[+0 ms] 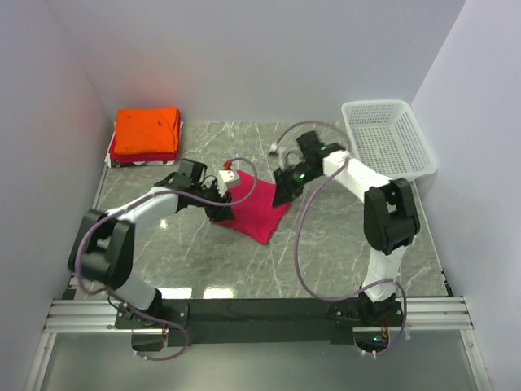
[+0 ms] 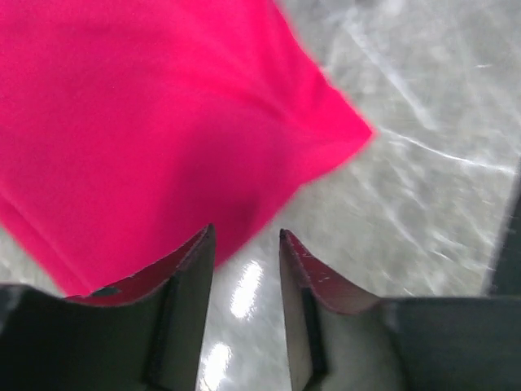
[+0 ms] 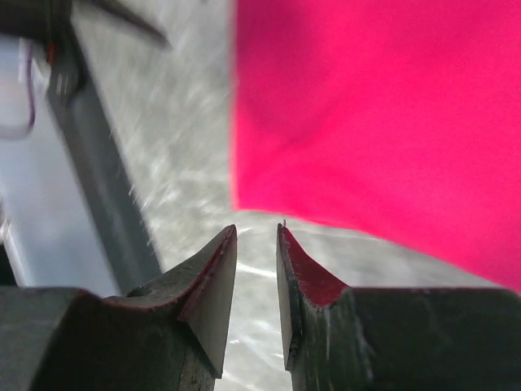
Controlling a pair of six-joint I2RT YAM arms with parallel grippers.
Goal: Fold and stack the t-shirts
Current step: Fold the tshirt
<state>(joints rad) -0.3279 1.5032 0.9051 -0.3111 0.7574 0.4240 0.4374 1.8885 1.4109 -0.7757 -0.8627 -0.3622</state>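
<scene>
A crimson-pink t-shirt (image 1: 259, 210) lies folded flat in the middle of the table, turned like a diamond. My left gripper (image 1: 221, 208) is at its left edge, low over the table. In the left wrist view the shirt (image 2: 163, 122) fills the upper left, and the left gripper (image 2: 246, 236) is open and empty at its near edge, with bare table between the jaws. My right gripper (image 1: 283, 194) is at the shirt's right corner. In the right wrist view it (image 3: 256, 232) is slightly open and empty, just short of the shirt's edge (image 3: 374, 114). A folded stack of orange and red t-shirts (image 1: 146, 134) sits at the back left.
A white mesh basket (image 1: 389, 138) stands at the back right against the wall. A small white and red part is mounted on the left gripper. Walls close in the table on the left, back and right. The table top is grey marble (image 1: 350, 244).
</scene>
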